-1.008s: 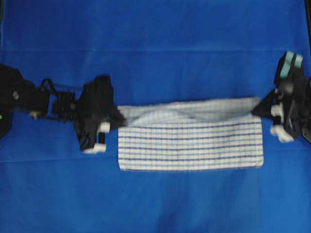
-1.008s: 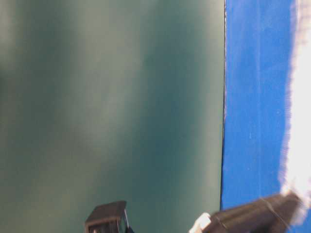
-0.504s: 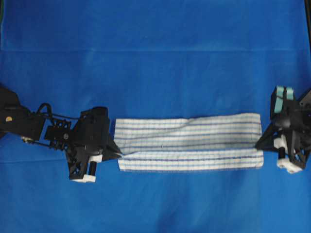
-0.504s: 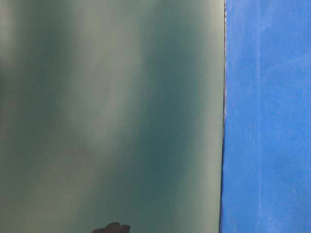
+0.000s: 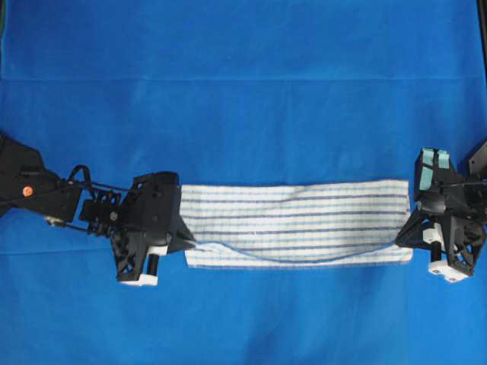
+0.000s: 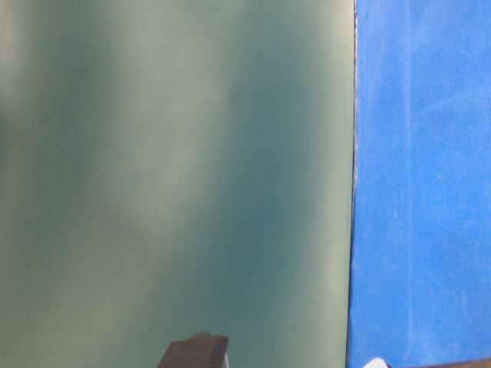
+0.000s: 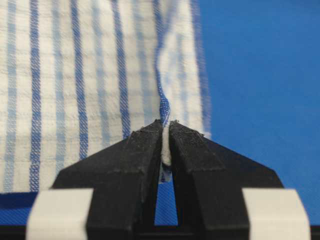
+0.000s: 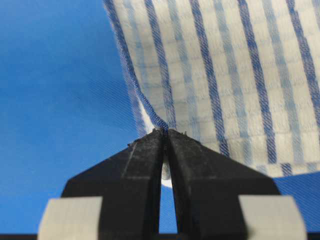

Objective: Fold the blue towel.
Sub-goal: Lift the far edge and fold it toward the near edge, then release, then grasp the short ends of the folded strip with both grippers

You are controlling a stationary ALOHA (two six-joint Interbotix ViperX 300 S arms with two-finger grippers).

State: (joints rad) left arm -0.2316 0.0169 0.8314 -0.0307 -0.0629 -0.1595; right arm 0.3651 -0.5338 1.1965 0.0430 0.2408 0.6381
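- Left black two-finger gripper [image 7: 165, 145]: clenched on a pinch of cloth at the towel's left end.
- Right black two-finger gripper [image 8: 165, 145]: clenched likewise on the right end's corner edge.
- White woven towel with dark-blue and light-blue check stripes [image 5: 297, 223]: stretched between both grippers on the plain blue table covering [image 5: 243, 99], top layer sagging toward the near edge.
- Handling, as judged: light, limp, non-fragile; droops mid-span unless kept taut. Best gripped at corners or hemmed edges.
- Legible brands or writing: none visible.
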